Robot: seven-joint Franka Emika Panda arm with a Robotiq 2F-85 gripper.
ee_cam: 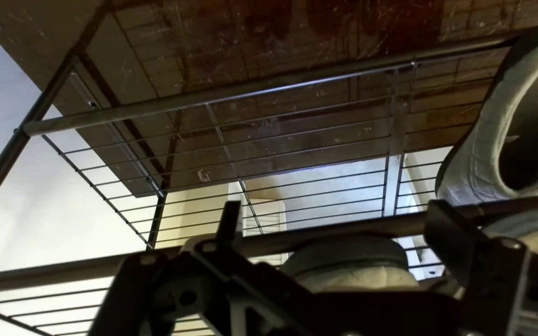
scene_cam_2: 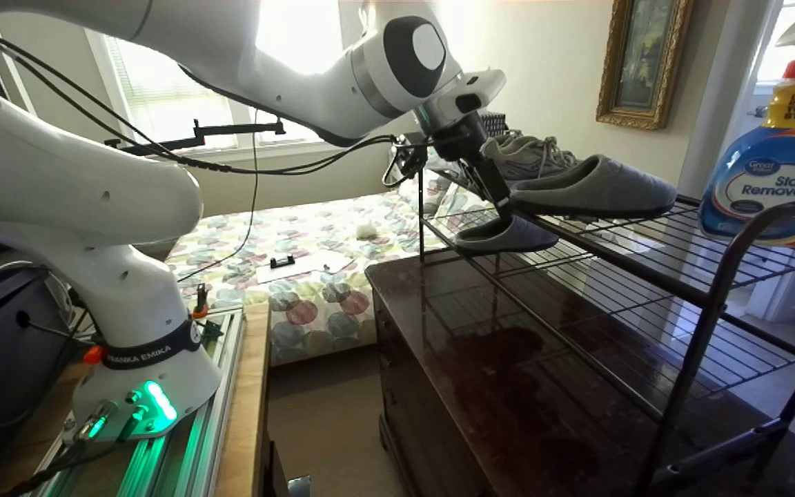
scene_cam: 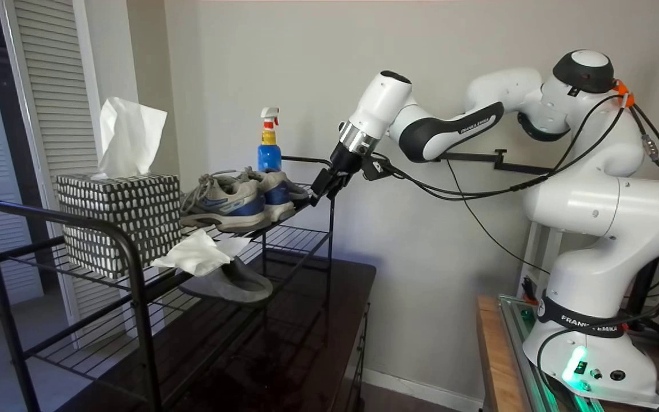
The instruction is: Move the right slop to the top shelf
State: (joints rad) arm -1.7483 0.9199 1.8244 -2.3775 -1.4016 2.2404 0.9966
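Holding my fingers (ee_cam: 456, 242) spread wide; grey slop (scene_cam_2: 597, 190) on top shelf (scene_cam_2: 646, 273) rt by 'em, mate (scene_cam_2: 522, 238) on lwr tier (scene_cam_2: 577, 348), below & off to side.

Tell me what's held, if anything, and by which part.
Nothing is held: the gripper stands open, with gaps in the wrist view on both sides of the heel of the grey slipper on the top shelf.

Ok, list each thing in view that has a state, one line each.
Gripper: open
Right slop: on the top shelf, sole down
Other slop: on the lower tier, sole down
Sneakers: upright
Tissue box: open, tissue sticking up
Loose tissue: crumpled
Stain remover: upright
Base light: green, lit
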